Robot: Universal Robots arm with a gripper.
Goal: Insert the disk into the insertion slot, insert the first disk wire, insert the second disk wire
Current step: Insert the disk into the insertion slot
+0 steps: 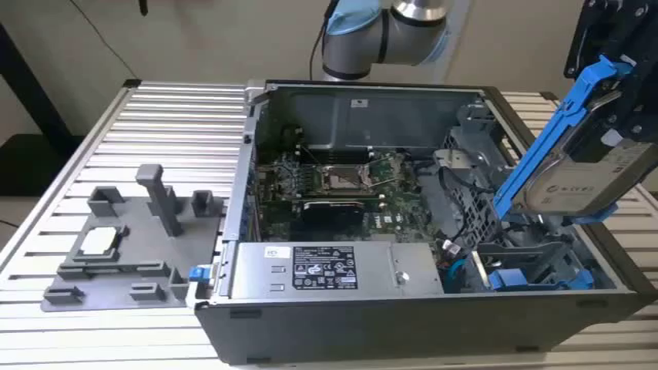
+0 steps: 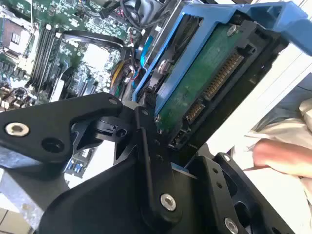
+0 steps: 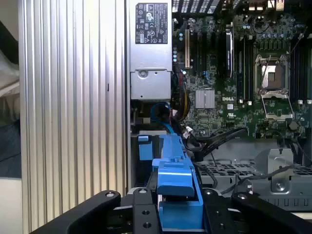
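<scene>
First wrist view: our black claw [image 3: 175, 202] grips the silver, blue-framed disk [image 3: 173, 168]; in the exterior view it tilts over the open grey computer case [image 1: 411, 327].

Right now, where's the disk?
At the exterior view's right, the disk hangs tilted in the gripper, above the other blue carrier inside the open computer case.

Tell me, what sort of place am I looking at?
Likely a robotics lab's workbench: an open computer case lies on a ribbed metal table, and a robot arm grips a blue-framed disk in its hand.
</scene>
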